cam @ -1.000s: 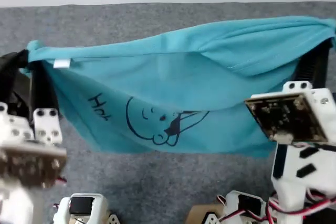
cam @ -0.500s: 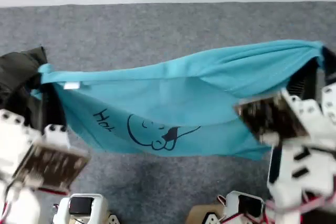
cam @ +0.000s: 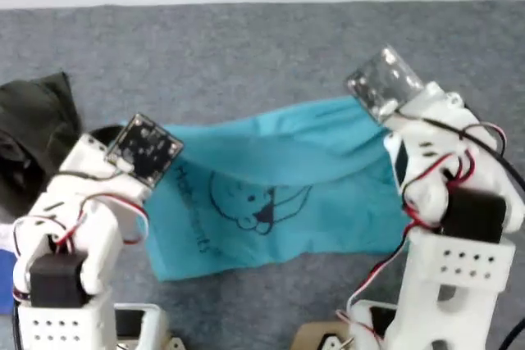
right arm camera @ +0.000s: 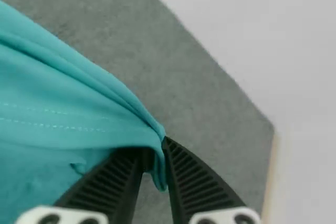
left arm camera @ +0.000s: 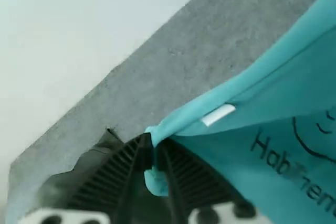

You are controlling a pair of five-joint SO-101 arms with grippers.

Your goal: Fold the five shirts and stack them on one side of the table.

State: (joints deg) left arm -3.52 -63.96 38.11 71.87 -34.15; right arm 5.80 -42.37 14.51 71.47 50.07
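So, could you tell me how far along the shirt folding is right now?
Done: little; a dark garment lies bunched at the table edge. In hand: left gripper and right gripper each pinch a corner of the teal shirt, draped onto the table. Left: finishing this fold, then stacking.

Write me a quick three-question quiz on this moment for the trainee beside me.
1. True or false: the left pincer and the right pincer are both shut on the teal shirt.
2. What else lies on the table, off to one side of the shirt? A) a dark garment B) a yellow cup C) a pair of scissors
3. Fill in: the shirt's white tag sits near the ___ pincer.
Key: 1 true; 2 A; 3 left.
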